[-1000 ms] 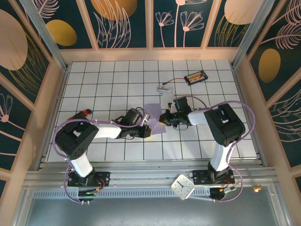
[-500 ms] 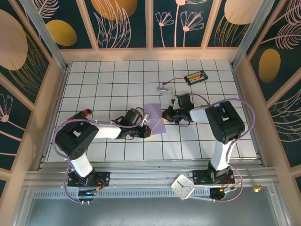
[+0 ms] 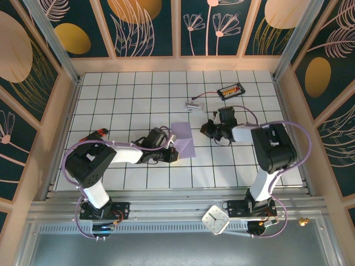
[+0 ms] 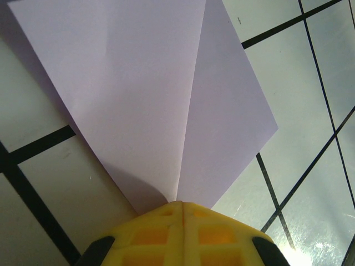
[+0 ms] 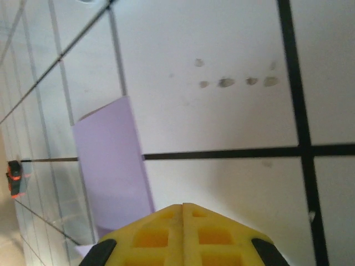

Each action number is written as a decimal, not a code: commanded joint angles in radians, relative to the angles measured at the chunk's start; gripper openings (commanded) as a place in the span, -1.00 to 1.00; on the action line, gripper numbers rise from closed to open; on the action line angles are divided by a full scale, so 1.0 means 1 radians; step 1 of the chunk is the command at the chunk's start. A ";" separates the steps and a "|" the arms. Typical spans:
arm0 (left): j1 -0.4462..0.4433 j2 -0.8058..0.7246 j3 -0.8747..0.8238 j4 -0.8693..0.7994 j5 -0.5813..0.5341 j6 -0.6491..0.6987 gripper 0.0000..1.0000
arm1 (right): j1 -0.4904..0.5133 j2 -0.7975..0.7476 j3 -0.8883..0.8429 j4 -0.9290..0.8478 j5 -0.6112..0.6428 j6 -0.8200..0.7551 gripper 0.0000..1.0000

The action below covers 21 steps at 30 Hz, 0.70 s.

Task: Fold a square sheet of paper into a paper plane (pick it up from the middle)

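The lavender sheet of paper [image 3: 184,141] lies on the white tiles mid-table, folded to a point with a centre crease [image 4: 188,127]. My left gripper [image 3: 174,151] is shut, its yellow fingertips [image 4: 166,213] resting on the paper's pointed near end; I cannot tell whether they pinch it. The left flap of the sheet [image 4: 111,83] lifts slightly and casts a shadow. My right gripper [image 3: 204,131] is shut and empty, about half a tile to the right of the sheet and apart from it. In the right wrist view the paper [image 5: 108,166] lies left of the gripper [image 5: 183,206].
A clear plastic piece with a wire [image 3: 193,105] and a black box with orange parts [image 3: 231,90] lie behind the right gripper. A small red-and-black item [image 3: 99,133] sits at the left. A white clock-like square [image 3: 215,219] lies on the rail near the arm bases.
My right gripper has drawn away to the right, off the paper's right edge, by about one tile. The left gripper and the sheet have stayed where they were.
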 commanded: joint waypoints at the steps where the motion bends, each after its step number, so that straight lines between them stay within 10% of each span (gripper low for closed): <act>1: 0.000 0.035 -0.035 -0.209 -0.040 -0.002 -1.00 | 0.066 -0.084 -0.037 0.004 0.035 -0.042 -1.00; 11: 0.001 -0.002 0.025 -0.235 -0.021 -0.016 -0.97 | 0.209 0.027 -0.037 0.110 -0.009 0.010 -1.00; 21: 0.001 -0.139 0.039 -0.098 0.007 -0.138 -0.32 | 0.201 0.098 -0.067 0.134 -0.006 -0.003 -1.00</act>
